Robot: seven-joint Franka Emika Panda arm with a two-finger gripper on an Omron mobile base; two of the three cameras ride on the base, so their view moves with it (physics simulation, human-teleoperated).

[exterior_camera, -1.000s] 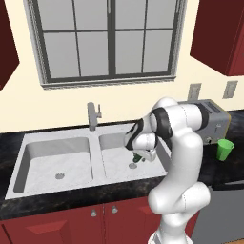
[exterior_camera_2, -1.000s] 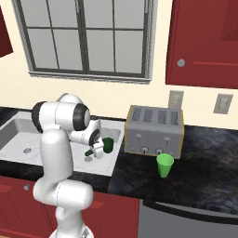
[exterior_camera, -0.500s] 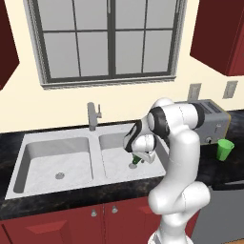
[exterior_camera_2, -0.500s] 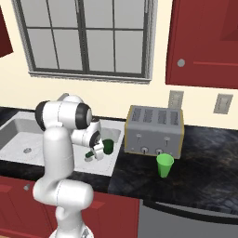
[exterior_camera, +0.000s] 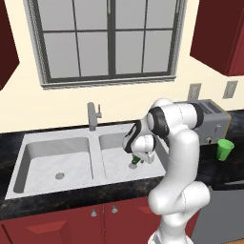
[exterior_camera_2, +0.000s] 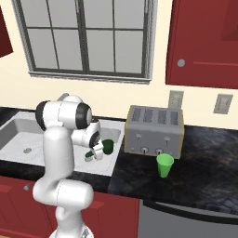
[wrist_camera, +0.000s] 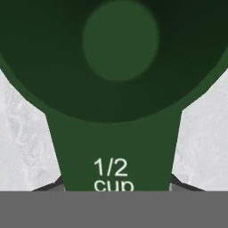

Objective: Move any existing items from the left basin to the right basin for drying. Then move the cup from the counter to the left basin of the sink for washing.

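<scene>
I see the jaws clamped on the handle of the dark green scoop [wrist_camera: 116, 147], marked "1/2 cup", its round bowl pointing away from the hand; the gripper [exterior_camera: 138, 160] hangs with it over the right basin [exterior_camera: 112, 164]; left basin [exterior_camera: 47, 162] lies beyond the divider; cup [exterior_camera_2: 164, 165] stands on the counter [exterior_camera_2: 204, 176] before the toaster [exterior_camera_2: 155, 131].

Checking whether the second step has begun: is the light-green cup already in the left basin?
No, the cup stands on the counter before the toaster.
</scene>
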